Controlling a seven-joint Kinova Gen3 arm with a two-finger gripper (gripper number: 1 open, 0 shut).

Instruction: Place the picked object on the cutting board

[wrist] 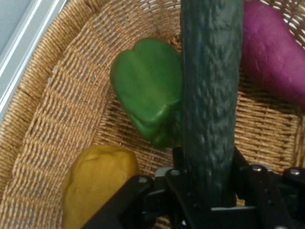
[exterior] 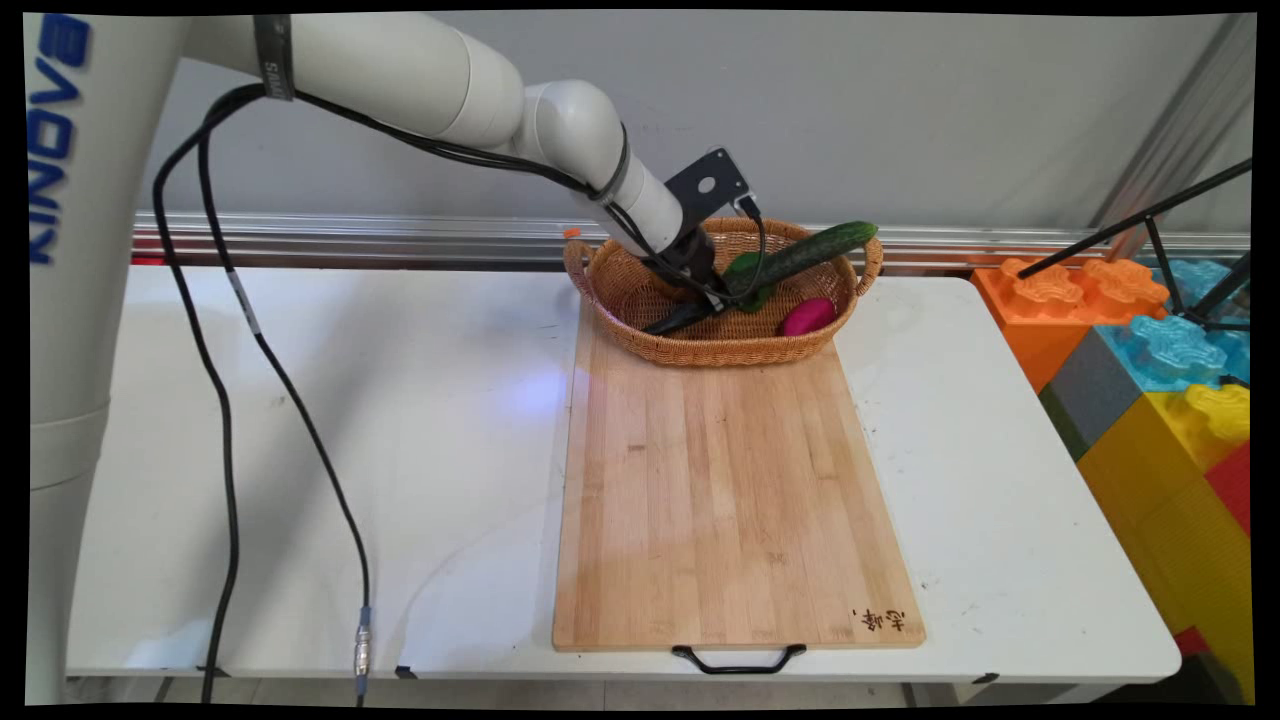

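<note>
White table: pincer (wrist: 209, 191) pinches warty cucumber (wrist: 209, 95) inside woven basket (exterior: 700, 345) (beside glossy pepper (wrist: 147, 90)).

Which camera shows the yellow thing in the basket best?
The hand view: the yellow lump lies plain in the wicker basket, below the green pepper and beside the cucumber that the gripper holds. In the main view the arm hides it.

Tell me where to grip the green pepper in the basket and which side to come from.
Grip the green pepper across its broad lobed body, coming down from above on the side away from the cucumber. The cucumber, shut in the gripper, lies along the pepper's other flank, and the yellow potato sits close below in the basket.
</note>
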